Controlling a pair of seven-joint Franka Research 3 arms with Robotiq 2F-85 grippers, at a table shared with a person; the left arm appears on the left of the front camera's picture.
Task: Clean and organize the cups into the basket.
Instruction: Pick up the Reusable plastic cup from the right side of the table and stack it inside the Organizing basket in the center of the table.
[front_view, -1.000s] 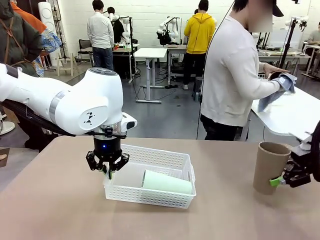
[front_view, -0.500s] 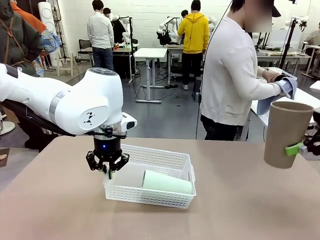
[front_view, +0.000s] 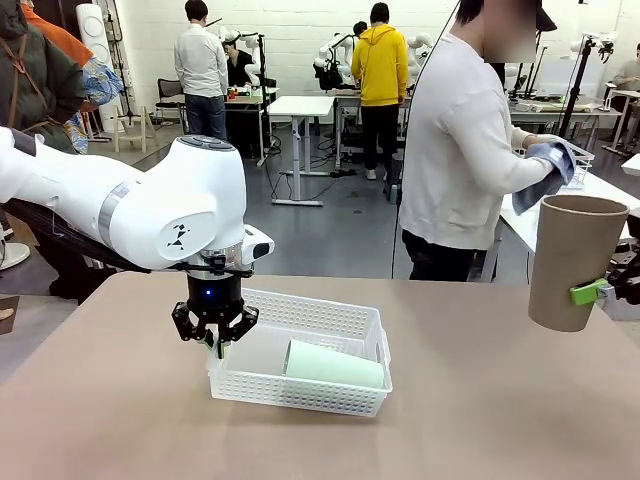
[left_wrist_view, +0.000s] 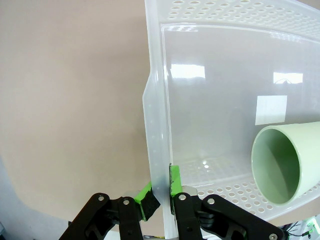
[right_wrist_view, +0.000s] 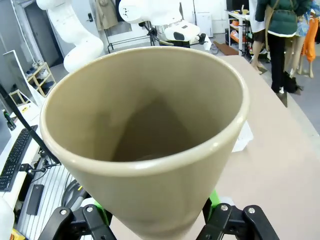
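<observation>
From the front I see my left gripper (front_view: 217, 342) pinching the left wall of the basket (front_view: 300, 392), the mint cup (front_view: 335, 364) lying inside, and my right gripper (front_view: 602, 292) clasping the upright tan cup (front_view: 572, 262) at far right; my left wrist view shows that same pinch, my right wrist view the tan cup between the fingers.

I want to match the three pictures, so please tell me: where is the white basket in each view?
Front view: the basket sits mid-table, the left gripper shut on its left wall.
Left wrist view: it covers the right side, mint cup lying inside.
Right wrist view: perhaps the white patch behind the tan cup; cannot tell.
Shared landmark: the tan table top.
</observation>
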